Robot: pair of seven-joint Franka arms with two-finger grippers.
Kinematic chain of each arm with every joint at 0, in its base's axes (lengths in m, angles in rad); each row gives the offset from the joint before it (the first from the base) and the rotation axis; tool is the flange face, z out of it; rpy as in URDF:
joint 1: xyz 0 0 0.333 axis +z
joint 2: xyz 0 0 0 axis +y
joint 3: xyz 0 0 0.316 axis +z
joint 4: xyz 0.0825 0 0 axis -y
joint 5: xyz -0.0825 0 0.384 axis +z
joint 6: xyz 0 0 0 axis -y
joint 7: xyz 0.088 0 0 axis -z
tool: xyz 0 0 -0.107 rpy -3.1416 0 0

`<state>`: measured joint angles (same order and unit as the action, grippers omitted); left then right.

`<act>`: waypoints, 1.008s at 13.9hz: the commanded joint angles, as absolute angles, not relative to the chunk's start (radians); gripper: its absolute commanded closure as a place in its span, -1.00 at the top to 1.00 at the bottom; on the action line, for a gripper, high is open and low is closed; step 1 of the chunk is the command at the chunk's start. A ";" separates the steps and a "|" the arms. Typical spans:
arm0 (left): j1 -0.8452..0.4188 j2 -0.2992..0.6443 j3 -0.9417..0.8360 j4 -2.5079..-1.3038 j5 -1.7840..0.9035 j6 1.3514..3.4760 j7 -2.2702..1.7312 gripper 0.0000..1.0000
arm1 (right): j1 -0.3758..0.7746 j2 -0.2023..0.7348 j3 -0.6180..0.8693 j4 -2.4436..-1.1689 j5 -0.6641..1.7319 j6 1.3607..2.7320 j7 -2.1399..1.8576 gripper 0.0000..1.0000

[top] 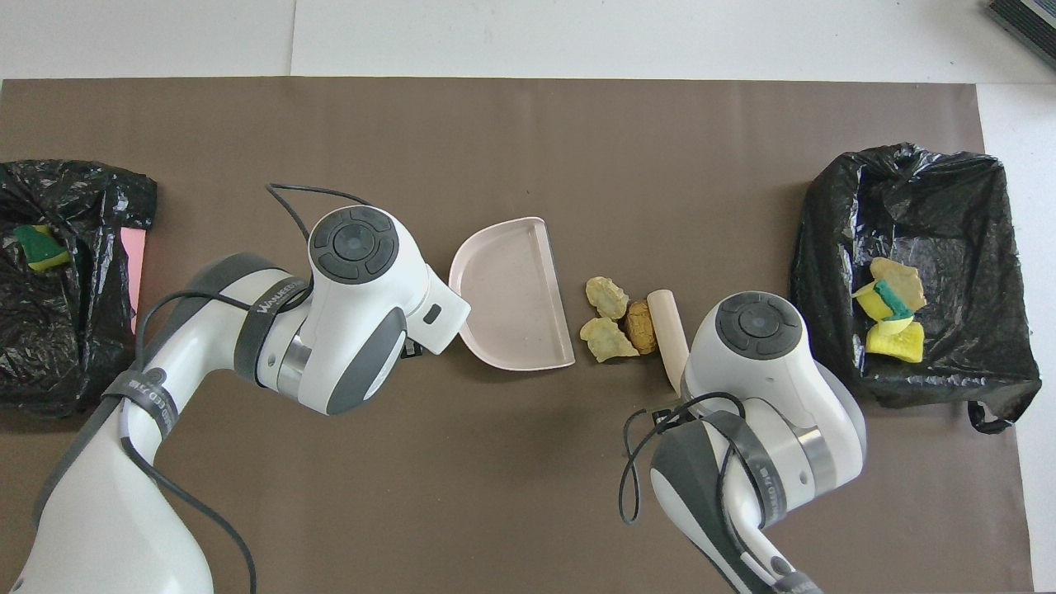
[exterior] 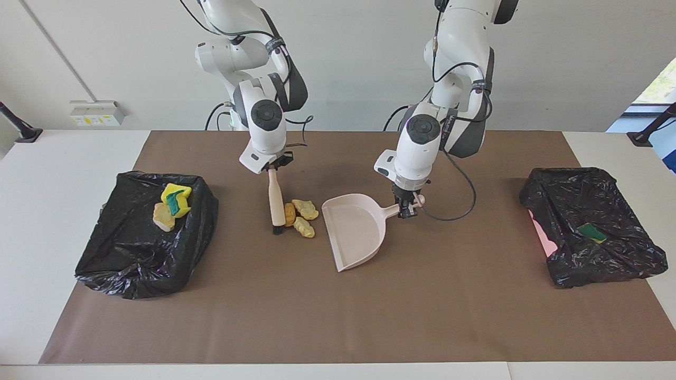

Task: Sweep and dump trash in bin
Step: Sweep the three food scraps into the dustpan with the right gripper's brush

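Three trash chunks lie mid-mat: an orange-brown one (exterior: 289, 214) (top: 640, 327) and two tan ones (exterior: 306, 209) (exterior: 304, 228) (top: 607, 297) (top: 607, 340). My right gripper (exterior: 273, 168) is shut on the beige hand brush (exterior: 274, 198) (top: 669, 330). The brush is held roughly level, its black bristles (exterior: 276, 230) on the mat against the orange-brown chunk, toward the right arm's end. My left gripper (exterior: 407, 207) is shut on the handle of the pale pink dustpan (exterior: 354, 232) (top: 511, 297). The pan lies flat, its open mouth facing the chunks with a small gap.
A black-bagged bin (exterior: 132, 264) (top: 949, 206) at the right arm's end holds yellow-green sponges (exterior: 177, 199) (top: 887, 301) and a tan chunk (exterior: 163, 217). Another black-bagged bin (exterior: 607, 258) (top: 66, 363) at the left arm's end holds a green-faced sponge (exterior: 592, 232) (top: 37, 246).
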<state>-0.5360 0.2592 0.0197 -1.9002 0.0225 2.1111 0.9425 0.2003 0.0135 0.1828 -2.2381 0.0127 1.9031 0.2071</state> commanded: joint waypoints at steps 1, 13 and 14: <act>-0.549 0.192 0.026 -1.992 0.060 2.137 0.973 -1.00 | 0.202 0.005 0.187 -2.250 0.055 1.925 0.210 -1.00; -0.558 0.161 0.025 -2.059 0.081 2.181 0.979 -1.00 | 0.392 0.103 0.187 -2.134 0.480 2.065 0.215 -1.00; -0.557 0.160 0.025 -2.059 0.081 2.177 0.979 -1.00 | 0.414 0.097 0.187 -2.113 0.497 2.054 0.221 -1.00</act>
<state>-0.5461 0.1942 0.0151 -2.0153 0.0593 2.1609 0.9659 0.3945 0.0804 0.1856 -2.1693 0.4479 2.0650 0.2078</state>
